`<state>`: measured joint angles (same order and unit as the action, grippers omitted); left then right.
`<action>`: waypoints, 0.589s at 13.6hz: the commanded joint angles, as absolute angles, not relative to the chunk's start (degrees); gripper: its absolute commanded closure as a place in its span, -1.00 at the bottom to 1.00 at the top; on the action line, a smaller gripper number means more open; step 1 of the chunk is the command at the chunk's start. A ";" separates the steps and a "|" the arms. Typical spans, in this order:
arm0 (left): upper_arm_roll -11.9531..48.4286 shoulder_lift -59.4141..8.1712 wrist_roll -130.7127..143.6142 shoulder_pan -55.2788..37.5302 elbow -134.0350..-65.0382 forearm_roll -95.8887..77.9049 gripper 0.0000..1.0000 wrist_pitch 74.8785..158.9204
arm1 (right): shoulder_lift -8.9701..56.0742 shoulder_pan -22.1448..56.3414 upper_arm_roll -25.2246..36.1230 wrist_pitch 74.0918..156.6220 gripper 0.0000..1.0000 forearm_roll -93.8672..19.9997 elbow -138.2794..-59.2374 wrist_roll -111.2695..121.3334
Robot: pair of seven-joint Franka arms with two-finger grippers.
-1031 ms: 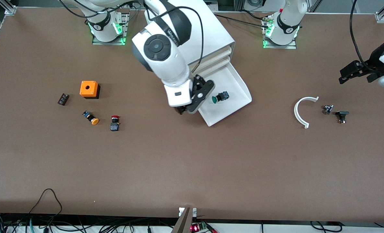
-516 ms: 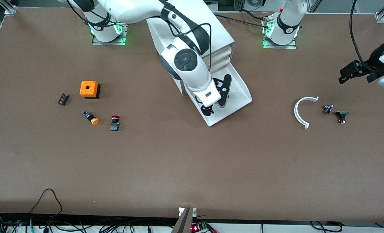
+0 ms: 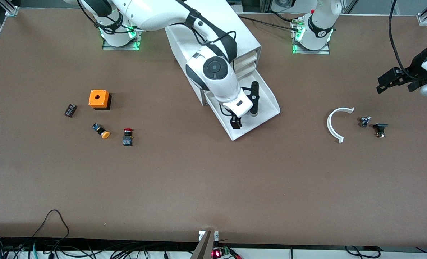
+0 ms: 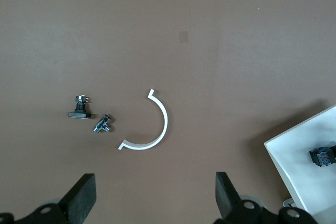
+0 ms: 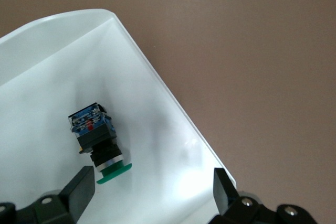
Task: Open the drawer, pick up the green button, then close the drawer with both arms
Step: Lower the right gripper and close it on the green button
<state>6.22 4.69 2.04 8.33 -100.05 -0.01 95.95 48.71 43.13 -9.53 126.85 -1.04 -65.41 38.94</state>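
The lowest drawer of the white cabinet is pulled out toward the front camera. The green-capped button lies on its side in the drawer. In the front view my right arm hides it. My right gripper is open over the drawer. In the right wrist view the button's green cap lies just inside one finger. My left gripper waits open above the table at the left arm's end. It is empty in the left wrist view, which also shows the drawer's corner.
A white arc piece and two small black parts lie below the left gripper. Toward the right arm's end lie an orange box, an orange-capped button, a red-capped button and a small black block.
My right gripper has swung from beside the drawer to over it, turned, and now covers the green button in the front view. The left arm has not moved.
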 commanded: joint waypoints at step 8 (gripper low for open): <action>6.33 3.87 2.99 8.09 -98.26 1.76 -1.00 94.66 | 51.85 47.02 -9.40 125.25 -1.00 3.34 -64.07 40.43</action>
<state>6.22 4.69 2.04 8.33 -100.05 -0.01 95.95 51.16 46.46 -9.44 126.70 2.61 -65.40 39.34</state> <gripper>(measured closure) 0.000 0.000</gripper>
